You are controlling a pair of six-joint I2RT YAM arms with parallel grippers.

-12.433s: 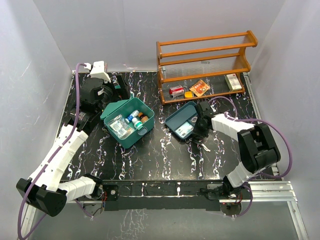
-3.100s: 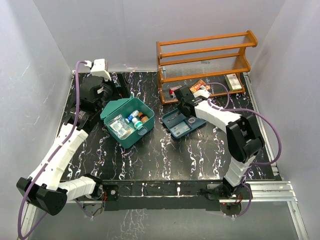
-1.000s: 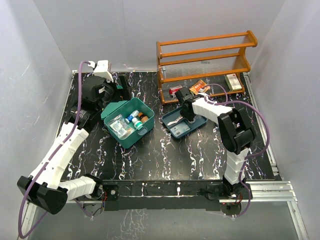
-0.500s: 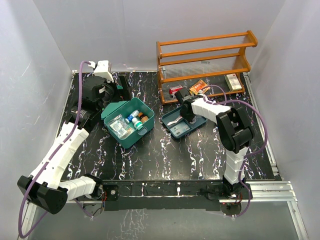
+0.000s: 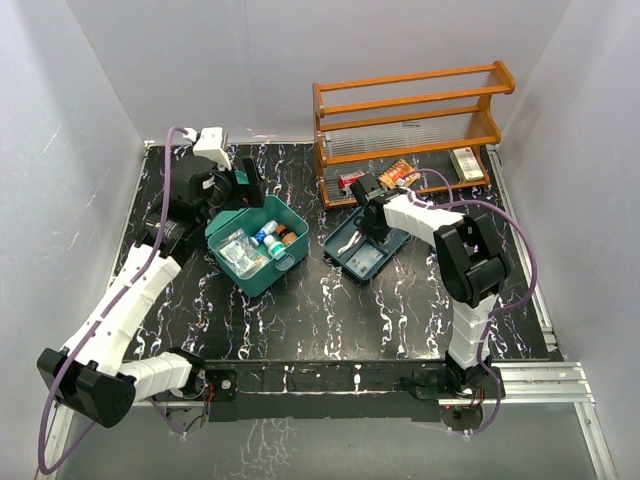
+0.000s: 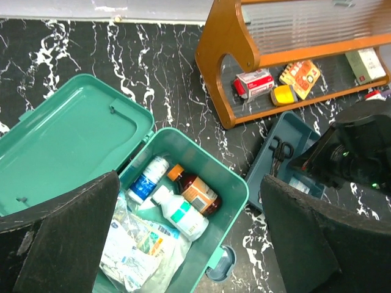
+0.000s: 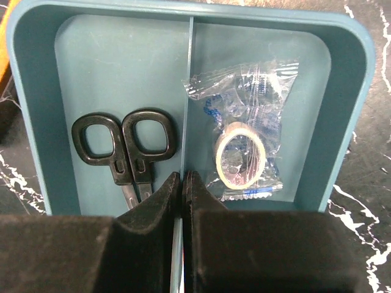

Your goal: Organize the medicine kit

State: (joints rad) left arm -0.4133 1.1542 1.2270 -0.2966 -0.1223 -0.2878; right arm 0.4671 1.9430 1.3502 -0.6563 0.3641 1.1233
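Note:
The medicine kit (image 5: 262,280) stands open at table centre-left, its lid (image 6: 67,140) laid back. In the box (image 6: 216,253) lie three bottles and plastic packets. My left gripper (image 5: 235,185) hovers above the kit's far side, open and empty, its fingers (image 6: 61,238) wide apart. My right gripper (image 5: 372,215) is shut on the centre divider of the darker blue-teal tray (image 5: 345,245). In the right wrist view the gripper (image 7: 182,180) pinches the divider, with black scissors (image 7: 122,149) on its left and a bagged tape roll (image 7: 241,149) on its right.
The orange wooden rack (image 5: 410,130) stands at the back right, just behind the tray. Its bottom shelf holds a red box (image 6: 253,82), a yellow item (image 6: 282,94), an orange packet (image 6: 300,70) and a white box (image 5: 463,162). Grey walls enclose the table.
The right gripper has closed on the tray's divider. The left gripper has shifted slightly right, over the kit.

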